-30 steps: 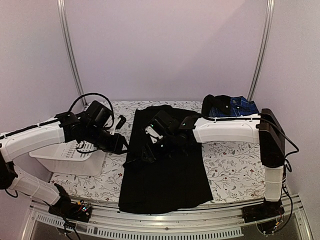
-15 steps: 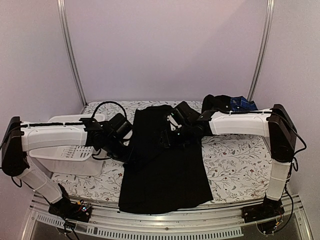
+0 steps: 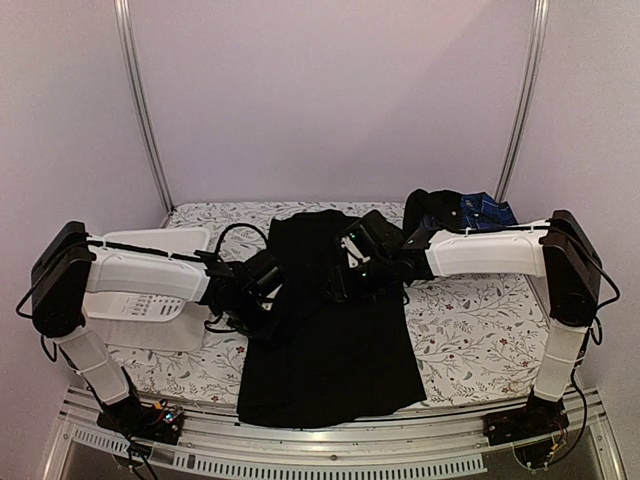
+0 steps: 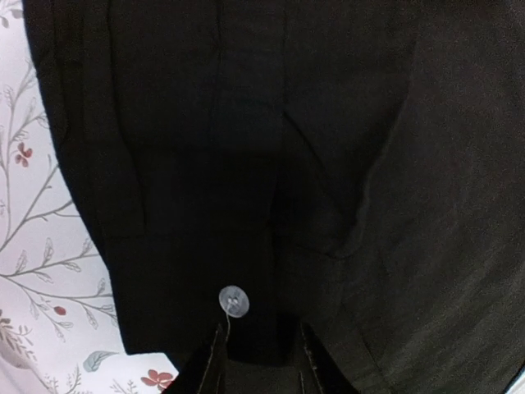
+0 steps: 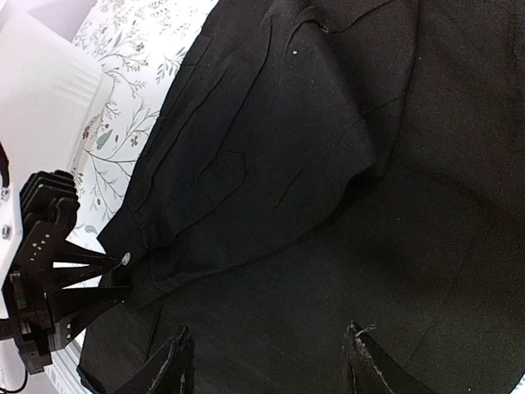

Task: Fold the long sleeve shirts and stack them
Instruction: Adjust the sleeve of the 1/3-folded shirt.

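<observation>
The black long sleeve shirt (image 3: 340, 365) lies flat down the middle of the table. One sleeve is folded across it, with the cuff at the shirt's left edge. My left gripper (image 3: 272, 312) is at that edge, jaws narrowed but still apart. The cuff, with its pale button (image 4: 234, 301), lies between them (image 4: 261, 349). The right wrist view shows the same fingers (image 5: 90, 263) reaching the button (image 5: 126, 258). My right gripper (image 3: 345, 285) hovers open over the shirt's upper middle (image 5: 271, 349), holding nothing. The plaid shirt (image 3: 485, 210) lies bunched at the back right.
A white slotted basket (image 3: 150, 310) stands at the left under my left arm and also shows in the right wrist view (image 5: 41, 90). Floral tablecloth (image 3: 470, 320) lies bare to the right of the black shirt. Metal frame posts rise at the back corners.
My left arm has swung right to the shirt's left edge, and its jaws have narrowed around the cuff. My right gripper has drawn back to the right over the shirt.
</observation>
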Motion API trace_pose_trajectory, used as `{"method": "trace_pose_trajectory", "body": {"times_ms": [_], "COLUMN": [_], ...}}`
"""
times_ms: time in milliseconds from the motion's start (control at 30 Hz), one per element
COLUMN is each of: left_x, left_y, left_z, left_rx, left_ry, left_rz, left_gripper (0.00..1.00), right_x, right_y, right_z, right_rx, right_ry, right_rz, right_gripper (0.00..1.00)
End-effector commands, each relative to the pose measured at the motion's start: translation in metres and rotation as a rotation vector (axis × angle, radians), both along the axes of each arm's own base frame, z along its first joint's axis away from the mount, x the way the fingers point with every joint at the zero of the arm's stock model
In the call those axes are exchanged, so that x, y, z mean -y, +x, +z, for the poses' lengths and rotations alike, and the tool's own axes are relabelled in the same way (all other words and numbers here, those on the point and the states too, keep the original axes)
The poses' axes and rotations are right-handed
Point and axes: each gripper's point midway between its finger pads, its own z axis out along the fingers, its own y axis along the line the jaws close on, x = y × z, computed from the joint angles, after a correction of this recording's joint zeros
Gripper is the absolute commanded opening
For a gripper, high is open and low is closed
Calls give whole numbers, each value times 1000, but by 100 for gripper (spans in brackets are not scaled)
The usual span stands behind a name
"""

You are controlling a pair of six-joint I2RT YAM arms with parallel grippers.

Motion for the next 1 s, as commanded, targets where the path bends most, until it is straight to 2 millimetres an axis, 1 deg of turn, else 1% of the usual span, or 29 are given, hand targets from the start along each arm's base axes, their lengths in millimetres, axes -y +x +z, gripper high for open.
{"method": "trace_pose_trajectory", "body": {"times_ms": [0, 100, 333, 433, 533, 667, 800, 900, 967], "left_x": [7, 9, 17, 15, 11, 14, 12, 12, 12], "left_y": [-14, -17, -15, -11, -5, -2, -1, -2, -2], "left_z": [-3, 2, 11, 8, -1, -6, -11, -12, -12], "left_rx": [-19, -21, -7, 4, 15, 29, 34, 37, 39], "left_ry": [-27, -47, -64, -21, 40, 70, 115, 127, 129], "left_rz": [-40, -57, -83, -74, -62, -69, -71, -78, -81], "left_gripper": [29, 34, 37, 37, 35, 29, 24, 18, 12], "right_x": [0, 0, 2, 4, 6, 8, 10, 12, 12], "right_y": [2, 3, 3, 5, 6, 7, 9, 10, 11], "right_z": [20, 21, 21, 24, 28, 28, 29, 27, 27], "right_rx": [32, 33, 38, 49, 59, 63, 68, 67, 67], "right_ry": [47, 47, 42, 39, 42, 38, 35, 33, 34], "right_rz": [-11, -14, -19, -33, -43, -52, -60, -65, -66], "right_gripper": [60, 60, 59, 59, 60, 60, 59, 59, 59]}}
